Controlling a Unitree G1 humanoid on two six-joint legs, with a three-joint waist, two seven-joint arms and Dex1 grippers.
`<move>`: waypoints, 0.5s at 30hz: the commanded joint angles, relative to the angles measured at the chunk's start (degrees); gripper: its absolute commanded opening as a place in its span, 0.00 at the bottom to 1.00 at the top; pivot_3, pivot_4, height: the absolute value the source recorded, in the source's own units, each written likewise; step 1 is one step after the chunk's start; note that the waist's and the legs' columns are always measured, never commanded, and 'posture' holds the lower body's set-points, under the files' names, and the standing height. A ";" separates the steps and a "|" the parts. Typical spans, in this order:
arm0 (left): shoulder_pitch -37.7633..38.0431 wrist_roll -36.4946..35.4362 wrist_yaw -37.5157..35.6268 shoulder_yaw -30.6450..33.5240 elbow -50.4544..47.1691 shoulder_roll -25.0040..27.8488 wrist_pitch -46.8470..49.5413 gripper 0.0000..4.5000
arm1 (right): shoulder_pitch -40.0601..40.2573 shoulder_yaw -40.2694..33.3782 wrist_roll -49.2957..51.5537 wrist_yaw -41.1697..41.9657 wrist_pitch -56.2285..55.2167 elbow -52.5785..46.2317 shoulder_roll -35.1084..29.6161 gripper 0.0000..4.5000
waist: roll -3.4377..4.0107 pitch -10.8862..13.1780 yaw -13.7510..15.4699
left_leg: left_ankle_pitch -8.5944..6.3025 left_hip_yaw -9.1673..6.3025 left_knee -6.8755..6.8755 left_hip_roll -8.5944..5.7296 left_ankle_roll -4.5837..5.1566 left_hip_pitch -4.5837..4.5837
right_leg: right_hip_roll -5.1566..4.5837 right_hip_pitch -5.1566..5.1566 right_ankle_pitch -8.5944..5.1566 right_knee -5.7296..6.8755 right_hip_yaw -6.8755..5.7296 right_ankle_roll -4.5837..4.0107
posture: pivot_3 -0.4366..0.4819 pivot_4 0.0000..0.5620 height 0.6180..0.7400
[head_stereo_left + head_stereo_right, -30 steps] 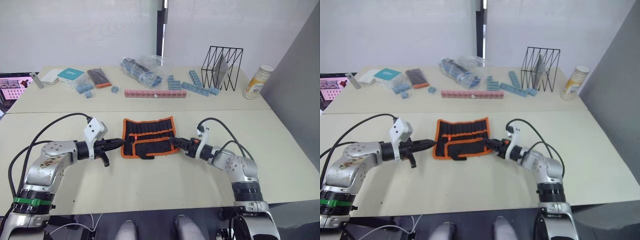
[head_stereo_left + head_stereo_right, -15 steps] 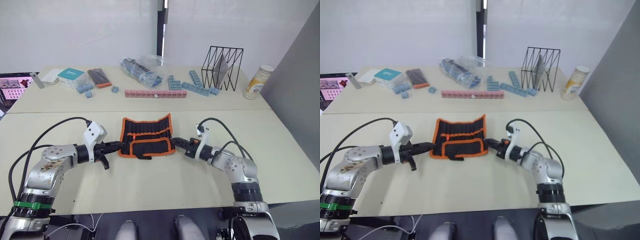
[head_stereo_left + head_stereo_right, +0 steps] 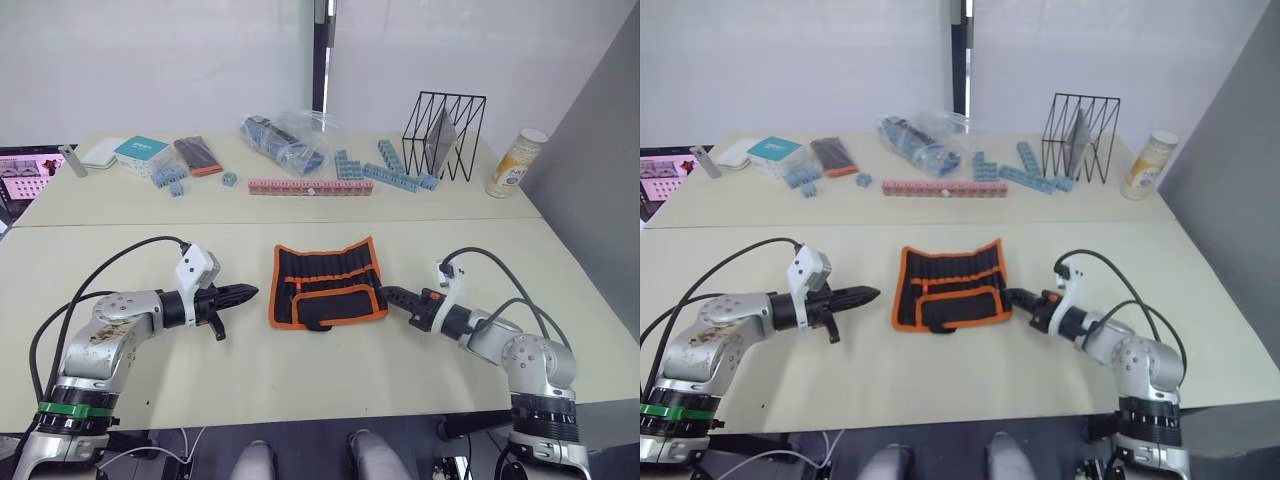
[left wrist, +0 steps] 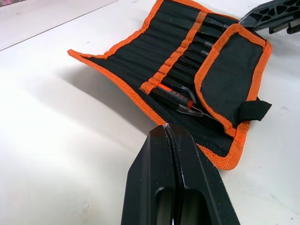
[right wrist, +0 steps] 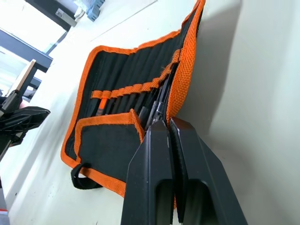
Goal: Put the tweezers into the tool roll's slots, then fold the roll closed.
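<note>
The tool roll (image 3: 325,285) lies open in the middle of the near table, its lower flap folded up over the slots (image 4: 140,51) and its short strap toward me. Its far right corner curls upward. Black tweezers (image 4: 193,61) sit in the slots below the orange strip, beside an orange-handled tool (image 4: 171,93). My left gripper (image 3: 250,293) is shut and empty, a short way left of the roll. My right gripper (image 3: 385,293) is shut too, its tip at the roll's right edge (image 5: 187,61).
The far table holds a pink block row (image 3: 310,187), blue blocks (image 3: 390,170), a plastic bag (image 3: 283,140), a wire rack (image 3: 445,135), a bottle (image 3: 517,162), small boxes (image 3: 140,152) and a dark orange-ended case (image 3: 198,155). A seam separates the tables.
The roll has slid to the right. My right gripper drew back to the right with it. My left gripper, earlier at the roll's left edge, now stands apart from it.
</note>
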 commanded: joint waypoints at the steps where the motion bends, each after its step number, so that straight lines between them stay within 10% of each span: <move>1: -0.84 -0.44 -0.51 0.04 -1.17 -0.05 -0.01 0.00 | -2.11 -1.18 2.50 -2.84 2.14 -3.81 -0.05 0.00 | 0.00 0.00 0.06 | 0.00 0.00 0.00 0.00 0.00 0.00 | 0.00 0.00 0.00 0.00 0.00 0.00 | 0.48 0.27 0.97; 15: 1.63 -0.77 0.28 0.40 -3.51 0.03 0.70 0.00 | -4.94 11.48 -2.03 -8.31 3.54 -6.54 3.46 0.00 | 0.00 0.00 0.17 | 0.00 0.00 -0.01 0.00 0.00 -0.03 | 0.00 -0.02 0.00 -0.03 0.01 -0.01 | 0.48 0.27 0.97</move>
